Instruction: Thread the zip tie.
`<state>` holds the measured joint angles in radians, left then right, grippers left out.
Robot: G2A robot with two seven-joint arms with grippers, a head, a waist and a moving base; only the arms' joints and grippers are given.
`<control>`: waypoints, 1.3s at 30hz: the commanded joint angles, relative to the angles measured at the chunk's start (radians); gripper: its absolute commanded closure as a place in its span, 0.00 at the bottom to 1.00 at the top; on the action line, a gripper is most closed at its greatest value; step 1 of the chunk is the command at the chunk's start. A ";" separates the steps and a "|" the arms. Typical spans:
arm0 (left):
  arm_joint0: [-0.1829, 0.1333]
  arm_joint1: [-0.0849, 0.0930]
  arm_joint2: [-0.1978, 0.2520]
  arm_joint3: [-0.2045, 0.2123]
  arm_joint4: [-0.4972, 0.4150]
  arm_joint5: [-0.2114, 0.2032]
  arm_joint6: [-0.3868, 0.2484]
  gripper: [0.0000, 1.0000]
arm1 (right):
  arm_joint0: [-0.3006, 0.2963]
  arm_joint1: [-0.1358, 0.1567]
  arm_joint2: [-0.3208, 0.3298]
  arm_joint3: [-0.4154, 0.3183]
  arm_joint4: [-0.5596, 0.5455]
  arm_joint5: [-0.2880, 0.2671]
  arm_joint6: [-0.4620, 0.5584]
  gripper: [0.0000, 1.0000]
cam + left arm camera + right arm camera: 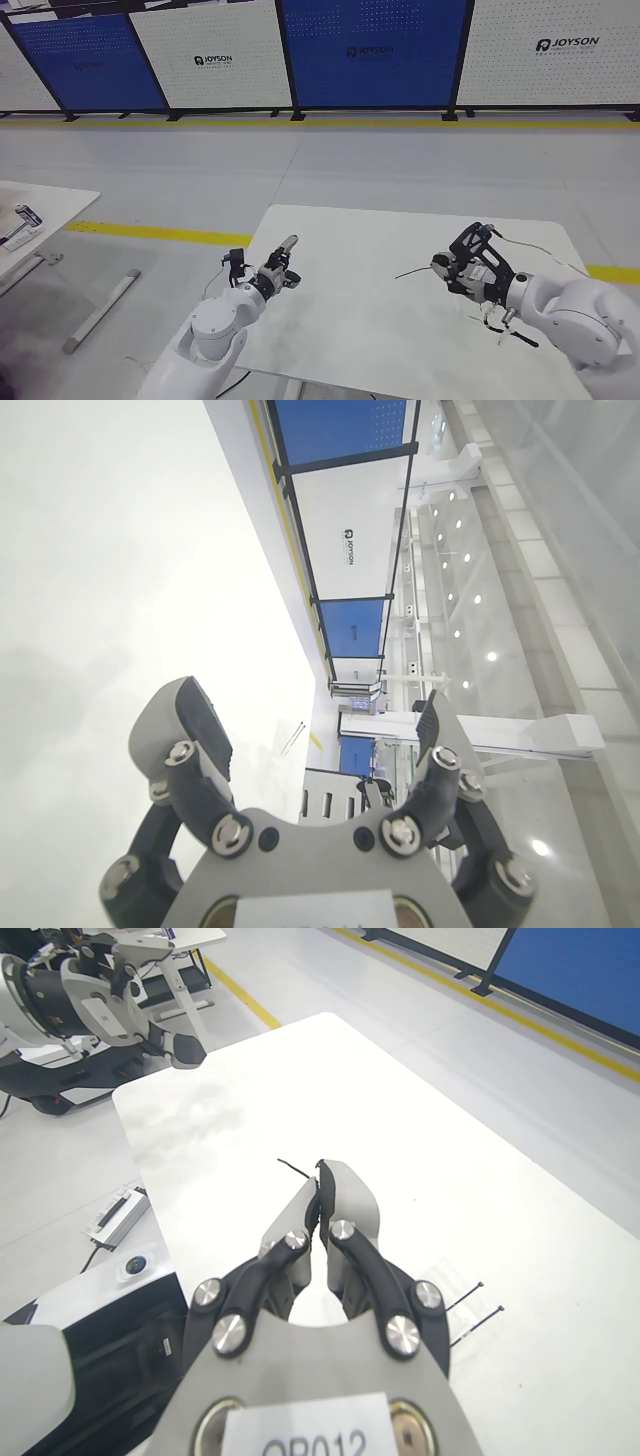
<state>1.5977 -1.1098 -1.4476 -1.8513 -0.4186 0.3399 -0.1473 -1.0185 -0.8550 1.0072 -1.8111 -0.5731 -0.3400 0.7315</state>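
My right gripper is shut on a thin black zip tie, whose tail sticks out past the fingertips above the white table. In the top view this gripper hovers over the table's right half, and the zip tie's tail points toward the middle. My left gripper is open with nothing between its fingers. It hangs over the table's left edge, far from the tie, and its arm appears across the table in the right wrist view.
Two spare zip ties lie on the table by my right arm, seen in the left wrist view as well. A second white table with small items stands off to the left. A grey power box lies on the floor.
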 commanded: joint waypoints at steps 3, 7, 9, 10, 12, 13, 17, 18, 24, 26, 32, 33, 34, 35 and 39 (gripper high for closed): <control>-0.001 0.000 0.001 0.001 -0.001 0.000 -0.002 0.00 | 0.000 0.000 0.000 0.000 0.000 0.000 0.000 1.00; -0.001 0.000 0.001 0.001 -0.001 0.000 -0.002 0.00 | 0.000 0.000 0.000 0.000 0.000 0.000 0.000 1.00; -0.001 0.000 0.001 0.001 -0.001 0.000 -0.002 0.00 | 0.000 0.000 0.000 0.000 0.000 0.000 0.000 1.00; 0.000 0.000 0.003 0.004 -0.004 0.000 -0.004 0.00 | 0.000 0.000 0.000 0.000 0.000 0.000 0.000 1.00; 0.002 0.001 0.012 0.020 -0.053 0.000 -0.020 0.00 | 0.000 -0.002 -0.008 -0.015 -0.048 0.000 -0.011 1.00; 0.001 0.002 0.015 0.022 -0.076 0.000 -0.023 0.00 | 0.005 -0.003 -0.014 -0.020 -0.079 0.000 -0.012 1.00; -0.008 0.024 0.049 0.035 -0.196 0.000 -0.025 0.00 | 0.040 -0.011 -0.053 -0.032 -0.142 0.000 -0.035 1.00; -0.014 0.033 0.056 0.037 -0.216 0.000 -0.015 0.00 | 0.050 -0.012 -0.064 -0.030 -0.155 0.000 -0.039 1.00; -0.075 0.118 0.149 0.018 -0.421 0.000 0.067 0.00 | 0.150 -0.014 -0.158 -0.020 -0.194 0.000 -0.071 1.00; -0.116 0.156 0.205 0.013 -0.517 0.000 0.126 0.00 | 0.187 -0.012 -0.206 -0.008 -0.207 0.000 -0.072 1.00; -0.227 0.245 0.355 0.021 -0.723 0.000 0.205 0.00 | 0.245 -0.013 -0.286 0.038 -0.166 0.000 -0.073 1.00; -0.227 0.245 0.355 0.021 -0.723 0.000 0.205 0.00 | 0.245 -0.013 -0.286 0.038 -0.166 0.000 -0.073 1.00; -0.227 0.245 0.355 0.021 -0.723 0.000 0.205 0.00 | 0.245 -0.013 -0.286 0.038 -0.166 0.000 -0.073 1.00; -0.227 0.245 0.355 0.021 -0.723 0.000 0.205 0.00 | 0.245 -0.013 -0.286 0.038 -0.166 0.000 -0.073 1.00; -0.227 0.245 0.355 0.021 -0.723 0.000 0.205 0.00 | 0.245 -0.013 -0.286 0.038 -0.166 0.000 -0.073 1.00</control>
<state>1.3707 -0.8653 -1.0927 -1.8306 -1.1410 0.3400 0.0570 -0.7735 -0.8681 0.7210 -1.7727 -0.7392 -0.3400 0.6586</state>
